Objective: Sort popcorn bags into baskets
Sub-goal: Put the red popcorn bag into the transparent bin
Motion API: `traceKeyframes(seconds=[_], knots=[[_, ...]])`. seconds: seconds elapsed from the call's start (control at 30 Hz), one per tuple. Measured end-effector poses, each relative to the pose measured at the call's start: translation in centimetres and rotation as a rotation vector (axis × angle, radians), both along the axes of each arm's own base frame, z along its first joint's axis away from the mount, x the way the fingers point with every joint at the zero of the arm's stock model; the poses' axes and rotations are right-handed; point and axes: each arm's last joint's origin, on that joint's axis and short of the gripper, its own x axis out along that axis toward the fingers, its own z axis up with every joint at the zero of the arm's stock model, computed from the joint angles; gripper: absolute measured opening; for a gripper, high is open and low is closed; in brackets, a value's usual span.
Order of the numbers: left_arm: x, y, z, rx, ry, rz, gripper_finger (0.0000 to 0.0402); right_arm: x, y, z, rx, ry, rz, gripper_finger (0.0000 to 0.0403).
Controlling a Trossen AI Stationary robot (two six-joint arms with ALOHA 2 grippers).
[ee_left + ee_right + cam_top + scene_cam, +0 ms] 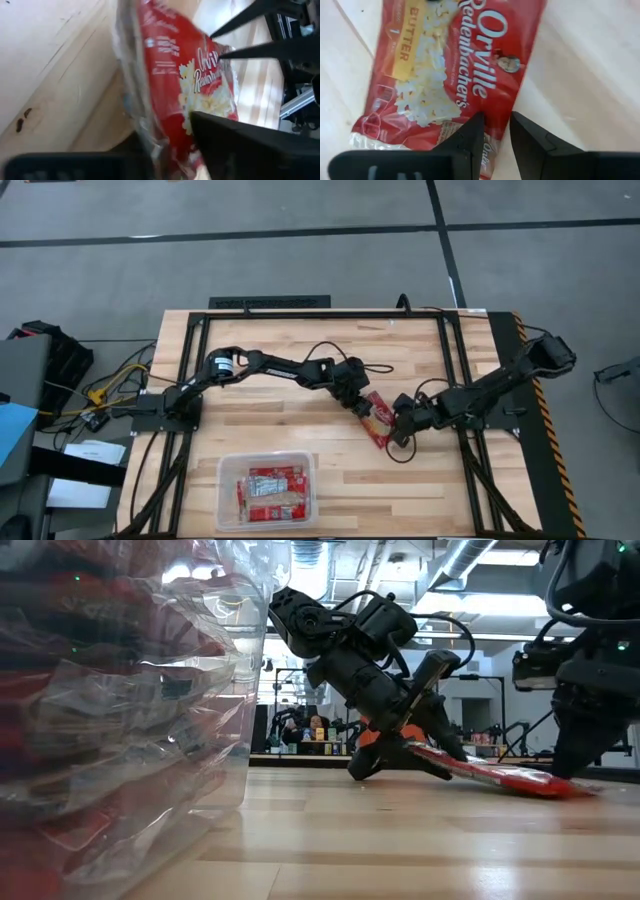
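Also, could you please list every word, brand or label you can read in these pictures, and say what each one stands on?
"Orville Redenbacher's": white lettering on the red popcorn bag, right wrist view.
"BUTTER": on the yellow panel of the same bag.
Small print on the bag's lower edge: too blurred to read.
In the left wrist view the same bag's lettering shows only in part and blurred.
Packets in the clear tub, high view: print too small to read.

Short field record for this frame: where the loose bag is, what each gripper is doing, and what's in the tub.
loose bag: popcorn bag on the table, between both arms
left gripper: closing on the bag's far end
right gripper: at the bag's near end, fingers on its edge
tub: clear, near front edge, holds several bags
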Motion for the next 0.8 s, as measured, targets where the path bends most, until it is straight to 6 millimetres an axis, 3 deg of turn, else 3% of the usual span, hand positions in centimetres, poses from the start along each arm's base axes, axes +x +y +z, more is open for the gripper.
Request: traceKeyframes(seconds=[0.07,0.13,0.27,0.43,0.63,0.8], knots=[[0.1,0.4,0.3,-0.026,-0.002,-0.006,0.0046,-0.3,0.0,0.7,0.0,-0.02,0.014,0.0118],[0.4,0.8,0.6,-0.052,-0.002,-0.008,0.0017,-0.5,0.0,1.7,0.006,-0.042,0.022,0.0118],[1.1,1.3,2.7,-0.071,-0.032,-0.004,0.0012,-1.6,-0.4,3.8,-0.002,-0.048,0.018,0.0118],[0.3,1.5,8.6,-0.027,-0.06,-0.009,0.0006,-3.1,-1.0,7.0,0.02,-0.12,0.017,0.0118],[-4.2,0.5,15.6,0.101,0.044,-0.023,0.0004,-4.8,-1.7,10.1,0.019,-0.278,0.027,0.0118],[-9.8,-2.9,21.2,0.23,0.198,0.027,0.0008,-5.8,-2.3,11.2,-0.026,-0.365,0.034,0.0118]])
